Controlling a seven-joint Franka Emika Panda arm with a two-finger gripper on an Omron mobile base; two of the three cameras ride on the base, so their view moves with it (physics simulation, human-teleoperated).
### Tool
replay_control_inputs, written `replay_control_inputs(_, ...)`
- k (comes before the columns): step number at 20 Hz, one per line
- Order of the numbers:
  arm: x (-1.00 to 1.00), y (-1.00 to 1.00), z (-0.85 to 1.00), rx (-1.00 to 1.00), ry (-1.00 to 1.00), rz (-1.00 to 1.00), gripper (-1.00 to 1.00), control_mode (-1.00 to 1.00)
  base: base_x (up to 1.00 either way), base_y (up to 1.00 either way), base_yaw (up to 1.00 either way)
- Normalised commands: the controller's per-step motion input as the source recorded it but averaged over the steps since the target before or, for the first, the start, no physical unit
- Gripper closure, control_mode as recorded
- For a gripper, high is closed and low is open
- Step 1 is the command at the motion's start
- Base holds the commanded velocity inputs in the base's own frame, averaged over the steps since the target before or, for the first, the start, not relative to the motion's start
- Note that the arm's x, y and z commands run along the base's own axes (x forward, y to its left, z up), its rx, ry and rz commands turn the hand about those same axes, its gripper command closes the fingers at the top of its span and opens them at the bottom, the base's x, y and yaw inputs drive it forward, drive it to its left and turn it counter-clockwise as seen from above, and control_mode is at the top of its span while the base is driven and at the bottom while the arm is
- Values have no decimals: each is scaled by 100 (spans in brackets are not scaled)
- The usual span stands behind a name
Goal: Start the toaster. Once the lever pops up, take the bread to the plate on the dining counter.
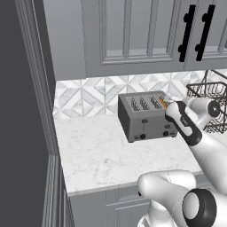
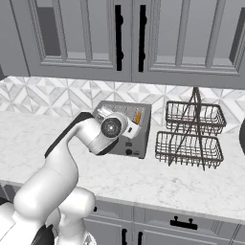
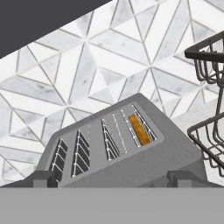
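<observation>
Gripper sits low over the front edge of the toaster; in the hand view we see its two dark fingertips far apart at 7 and 5 o'clock, spread wide with nothing between them but the toaster's grey top. In the left base view the hand hangs at the toaster's right front corner, at about 3 o'clock of it, the wrist hiding the tips.

Bread sits sunk in the rightmost of the four slots, only its golden-orange crust showing level with the slot mouth. We also spot that orange edge in the right base view, just past the wrist at 2 o'clock.

Toaster stands on a white marble counter against a diamond-patterned backsplash. A two-tier wire basket stands near it at 3 o'clock in the right base view, apart from it. Grey wall cabinets with black handles hang above.
</observation>
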Motion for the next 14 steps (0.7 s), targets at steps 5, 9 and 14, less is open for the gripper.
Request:
replay_control_inputs(5, 0, 0, 0, 0, 0, 0, -100, -100, 0, 0, 0)
replay_control_inputs(9, 0, 0, 0, 0, 0, 0, -100, -100, 0, 0, 0)
replay_control_inputs(14, 0, 0, 0, 0, 0, 0, -100, -100, 0, 0, 0)
